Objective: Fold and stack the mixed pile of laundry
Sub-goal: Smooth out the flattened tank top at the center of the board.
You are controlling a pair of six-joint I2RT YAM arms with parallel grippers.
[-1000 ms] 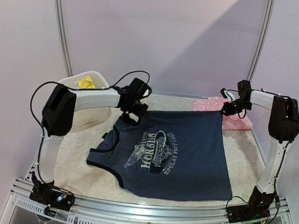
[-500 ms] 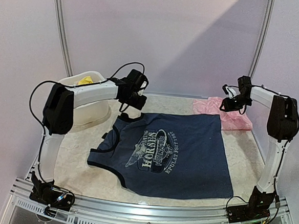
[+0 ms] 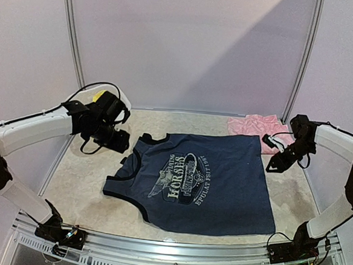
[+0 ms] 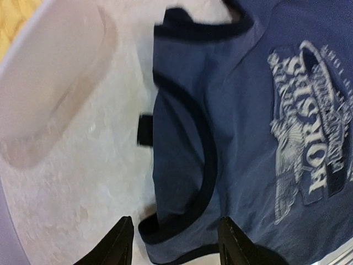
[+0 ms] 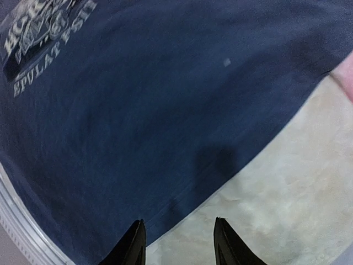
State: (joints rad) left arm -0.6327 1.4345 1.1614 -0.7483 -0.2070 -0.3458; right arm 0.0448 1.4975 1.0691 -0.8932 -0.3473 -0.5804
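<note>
The navy sleeveless top [image 3: 203, 183] with its pale horse print lies spread flat in the middle of the table. A pink ruffled piece [image 3: 259, 123] sits at the back right, just beyond the top's far corner. A bit of the yellow piece [image 3: 98, 95] shows behind my left arm. My left gripper [image 3: 120, 142] is open and hovers left of the top's shoulder; in the left wrist view its gripper [image 4: 175, 243] frames the armhole edge of the top [image 4: 253, 110]. My right gripper [image 3: 274, 165] is open at the top's right edge; the right wrist view shows this gripper [image 5: 177, 243] over the hem [image 5: 138, 99].
The white tub [image 3: 121, 94] stands at the back left, mostly hidden by my left arm; its rim [image 4: 49, 83] shows in the left wrist view. Pale bare tabletop [image 3: 82, 186] lies left of the top. A metal rail runs along the near edge.
Both grippers have opened and let go of the top's far edge. The left arm swung back to the left, the right arm moved right and nearer. The top now lies flat.
</note>
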